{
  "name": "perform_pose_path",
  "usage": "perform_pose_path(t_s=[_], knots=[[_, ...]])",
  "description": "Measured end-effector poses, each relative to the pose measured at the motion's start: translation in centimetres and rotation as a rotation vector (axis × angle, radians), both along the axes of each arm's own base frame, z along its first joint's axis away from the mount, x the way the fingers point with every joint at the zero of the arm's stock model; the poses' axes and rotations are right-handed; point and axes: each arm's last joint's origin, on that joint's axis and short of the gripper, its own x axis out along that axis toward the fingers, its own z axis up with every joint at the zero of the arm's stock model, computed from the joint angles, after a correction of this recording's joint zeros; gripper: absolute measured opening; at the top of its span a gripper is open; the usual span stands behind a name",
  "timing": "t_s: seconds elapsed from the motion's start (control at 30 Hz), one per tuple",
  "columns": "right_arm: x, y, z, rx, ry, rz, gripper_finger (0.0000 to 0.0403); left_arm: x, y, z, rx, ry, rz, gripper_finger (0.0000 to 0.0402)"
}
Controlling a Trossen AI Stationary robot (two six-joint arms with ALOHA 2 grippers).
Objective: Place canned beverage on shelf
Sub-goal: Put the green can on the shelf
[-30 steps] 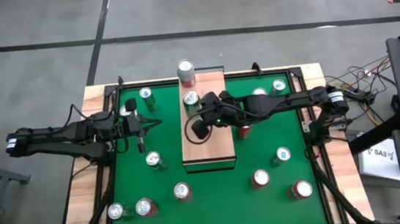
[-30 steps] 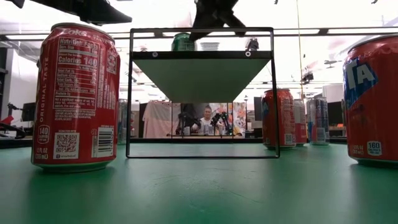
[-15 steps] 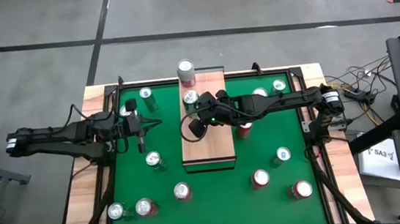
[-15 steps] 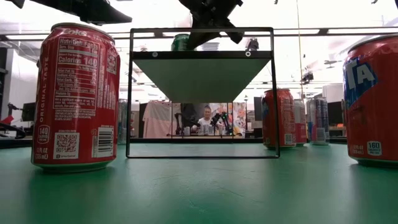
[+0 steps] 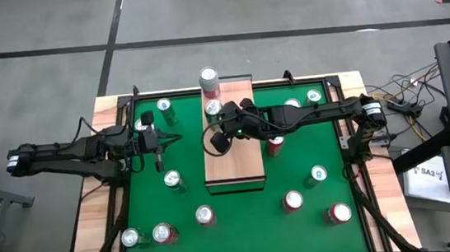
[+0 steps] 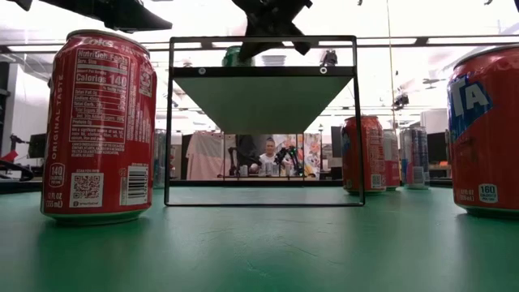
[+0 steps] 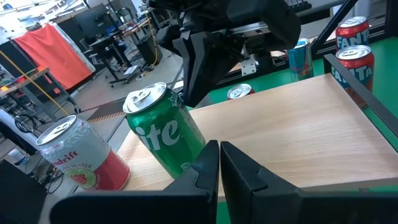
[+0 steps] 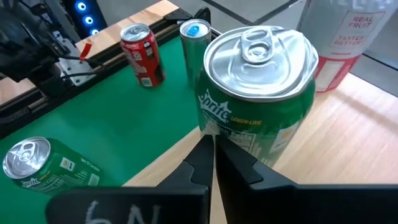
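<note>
Both arms are black, built from slim tube-like links between bulkier joint housings, with thin black cables looping along them. The left arm (image 5: 70, 151) has a pale band near its elbow, the right arm (image 5: 307, 116) a silvery ring at one joint. Each arm's fingers (image 8: 205, 163) are flat, dark and wedge-shaped.

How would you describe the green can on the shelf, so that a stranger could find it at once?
Find the shelf, the long pale wooden board in the middle of the green table. Two cans stand at its far end; the green can is the nearer one, right beside the shut right gripper. Its neighbour, the silver and red can, is not green.
</note>
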Motion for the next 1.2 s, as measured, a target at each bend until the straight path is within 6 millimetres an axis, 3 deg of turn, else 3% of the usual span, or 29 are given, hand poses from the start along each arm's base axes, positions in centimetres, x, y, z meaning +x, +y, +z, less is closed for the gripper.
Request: perform_pose_path(t_s=[0.5, 1.2], knots=[[0.6, -0.6, 0.9, -0.082, -0.073, 0.038, 0.0009, 0.0, 0.0, 0.0, 0.0, 0.0, 0.0, 0.0], [0.6, -1.5, 0.7, -0.112, -0.05, 0.039, 0.0009, 0.0, 0.0, 0.0, 0.0, 0.0, 0.0, 0.0]])
